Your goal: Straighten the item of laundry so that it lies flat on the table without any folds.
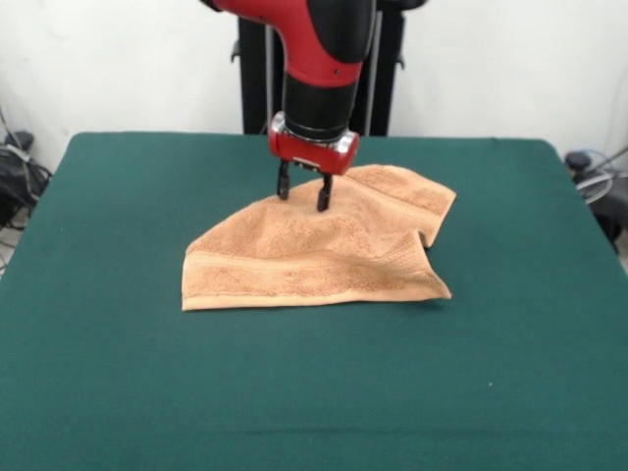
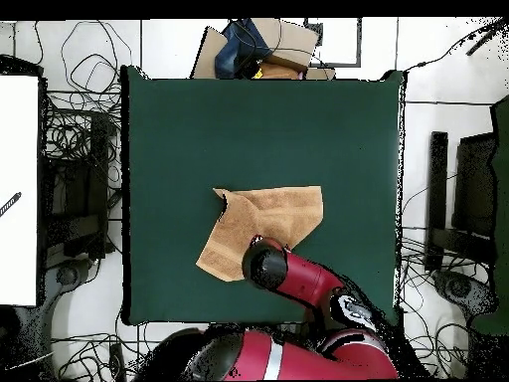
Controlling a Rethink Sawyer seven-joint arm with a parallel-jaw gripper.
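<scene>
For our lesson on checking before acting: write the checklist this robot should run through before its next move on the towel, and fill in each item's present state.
1. Gripper open, fingers apart: ok.
2. Fingertips down at the towel, near its raised middle: ok.
3. Cloth actually between the fingers: cannot tell.
4. Towel flat, no folds: not ok; the corner toward the picture's right in the front view is doubled over and the middle humps.
5. Bare table all round for spreading: ok.
</scene>
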